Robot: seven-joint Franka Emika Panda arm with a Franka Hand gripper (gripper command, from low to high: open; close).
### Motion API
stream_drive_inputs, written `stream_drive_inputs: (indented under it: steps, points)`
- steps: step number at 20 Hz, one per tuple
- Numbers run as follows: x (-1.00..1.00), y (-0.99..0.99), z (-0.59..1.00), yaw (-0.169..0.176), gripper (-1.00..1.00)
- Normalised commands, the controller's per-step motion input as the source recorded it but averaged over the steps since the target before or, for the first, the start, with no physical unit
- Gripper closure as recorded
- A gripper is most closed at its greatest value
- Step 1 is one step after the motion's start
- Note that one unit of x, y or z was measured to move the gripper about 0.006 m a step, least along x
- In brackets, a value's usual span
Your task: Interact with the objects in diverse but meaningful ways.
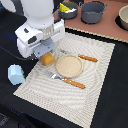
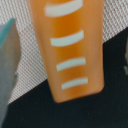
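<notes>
Golden-brown bread loaf [image 2: 71, 47] with white score lines, standing tall under the robot hand [image 1: 46, 50], short end down on the woven mat [image 1: 95, 85], can't tell if hand grips it

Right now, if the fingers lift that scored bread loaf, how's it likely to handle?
The bread loaf looks like rigid moulded plastic, so probably stiff, not squashy. Its smooth glossy skin with raised white score marks suggests it could slip in a light pinch. It is small beside the plate, so likely light, and its flat sides should keep it from rolling on the placemat.
</notes>
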Motion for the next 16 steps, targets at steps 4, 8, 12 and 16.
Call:
stream_drive_inputs:
  steps: [4, 8, 12, 16]
  points:
    - [-0.23, 0.02, 0.69, -0.006, -1.0]
    - [-0.44, -0.05, 1.0, -0.055, -1.0]
    - [-0.47, -0.31, 0.9, -0.09, -1.0]
    - [-0.6, -0.41, 0.32, -0.067, -1.0]
